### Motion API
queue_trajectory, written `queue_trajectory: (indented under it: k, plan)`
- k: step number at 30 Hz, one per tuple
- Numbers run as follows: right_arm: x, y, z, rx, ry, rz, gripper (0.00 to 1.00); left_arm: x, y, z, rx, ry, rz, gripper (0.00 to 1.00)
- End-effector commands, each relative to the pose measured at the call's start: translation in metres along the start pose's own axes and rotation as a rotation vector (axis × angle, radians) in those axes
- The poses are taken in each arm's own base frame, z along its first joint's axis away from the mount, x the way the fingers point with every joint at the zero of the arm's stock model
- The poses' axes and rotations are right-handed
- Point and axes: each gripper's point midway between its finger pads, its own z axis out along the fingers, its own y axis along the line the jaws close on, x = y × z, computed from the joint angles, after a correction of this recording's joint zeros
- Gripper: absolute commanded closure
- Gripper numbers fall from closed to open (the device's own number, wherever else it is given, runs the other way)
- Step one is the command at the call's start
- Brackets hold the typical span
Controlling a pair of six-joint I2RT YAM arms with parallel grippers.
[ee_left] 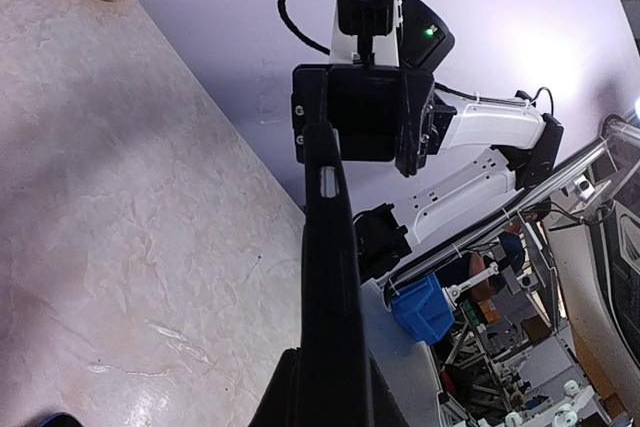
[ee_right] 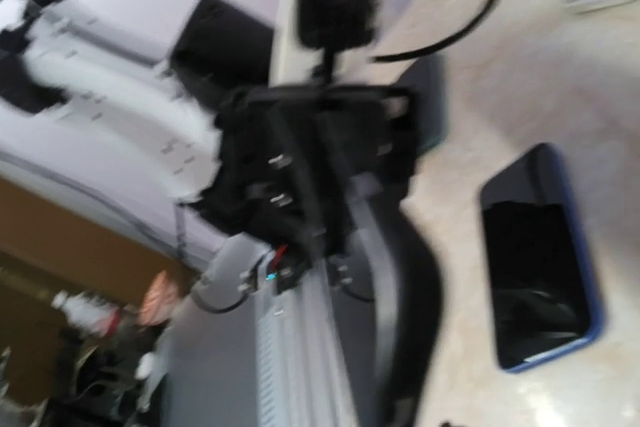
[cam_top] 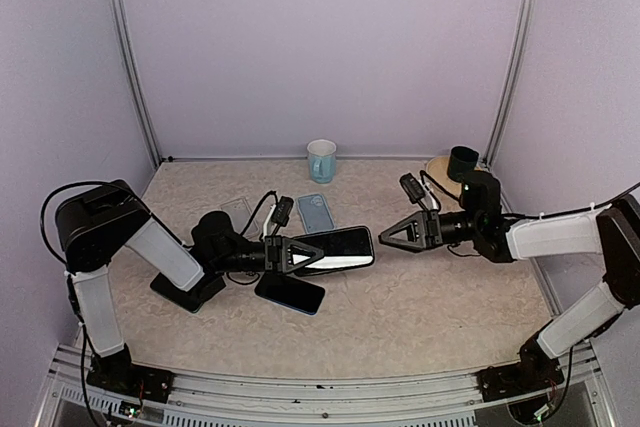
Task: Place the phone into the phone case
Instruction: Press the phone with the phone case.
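My left gripper (cam_top: 305, 255) is shut on one end of a black phone case (cam_top: 338, 247) and holds it level above the table, its free end pointing right. In the left wrist view the case (ee_left: 330, 277) shows edge-on between my fingers. A dark phone with a blue rim (cam_top: 290, 292) lies screen up on the table just below the case; it also shows in the blurred right wrist view (ee_right: 540, 257). My right gripper (cam_top: 388, 237) faces the case's free end with a small gap and looks open and empty (ee_left: 360, 117).
A light blue case (cam_top: 315, 212) and a clear case (cam_top: 236, 209) lie flat behind the left gripper. A pale mug (cam_top: 321, 160) stands at the back wall. A black cup (cam_top: 462, 161) sits on a beige plate (cam_top: 438, 169) at the back right.
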Motion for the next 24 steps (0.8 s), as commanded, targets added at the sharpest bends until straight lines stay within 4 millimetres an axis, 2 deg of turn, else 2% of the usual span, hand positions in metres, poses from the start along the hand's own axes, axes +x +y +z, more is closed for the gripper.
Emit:
queue_trajectory:
  k: [1,5,12,17,24]
  plan:
    - [-0.007,-0.025,-0.002,0.142,-0.016,0.014,0.50,-0.012,-0.022,0.001,0.062,-0.021,0.080,1.00]
    - [-0.008,-0.033,-0.001,0.161,-0.017,0.030,0.48,-0.010,-0.021,0.004,0.060,-0.009,0.081,1.00]
    - [-0.012,-0.024,0.006,0.081,-0.004,0.037,0.50,-0.007,-0.018,0.009,0.050,0.004,0.082,1.00]
    - [-0.007,-0.027,0.014,0.073,0.017,0.043,0.51,-0.005,-0.018,0.012,0.058,0.004,0.072,1.00]
    - [-0.001,-0.025,0.024,0.041,0.036,0.049,0.58,-0.003,-0.016,0.016,0.057,0.011,0.068,1.00]
